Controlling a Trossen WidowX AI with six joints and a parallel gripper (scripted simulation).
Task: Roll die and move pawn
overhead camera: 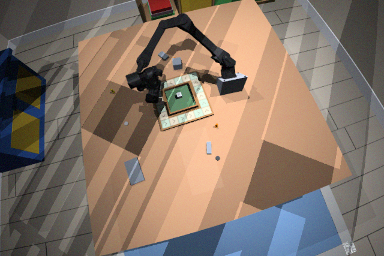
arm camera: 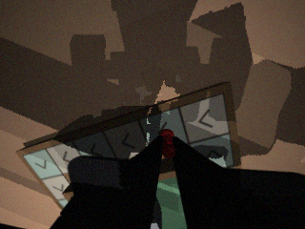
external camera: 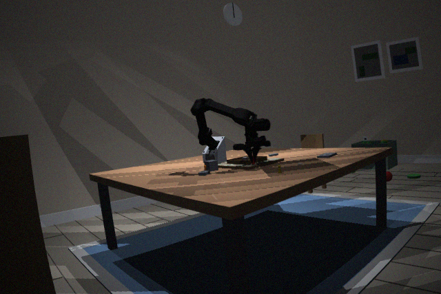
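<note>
My gripper (arm camera: 167, 139) (external camera: 253, 158) is shut on the red pawn (arm camera: 167, 145), over the dark-shaded side row of the board (overhead camera: 207, 110) (arm camera: 233, 125). I cannot tell whether the pawn's base touches its square. The white die (overhead camera: 179, 95) lies inside the green dice tray (overhead camera: 183, 104) in the middle of the board; its top pips are too small to read there. In the wrist view the fingers hide most of the tray and nearly all of the die. Arrows mark the pale and green squares around the tray.
A grey cube (overhead camera: 177, 63) and small grey block (overhead camera: 162, 55) lie behind the board. A yellow figure (overhead camera: 112, 91) (external camera: 279, 169) and white disc (overhead camera: 126, 123) are left. An orange figure (overhead camera: 216, 125), pale block (overhead camera: 208, 147), dark disc (overhead camera: 217, 157) and grey slab (overhead camera: 134, 171) lie in front.
</note>
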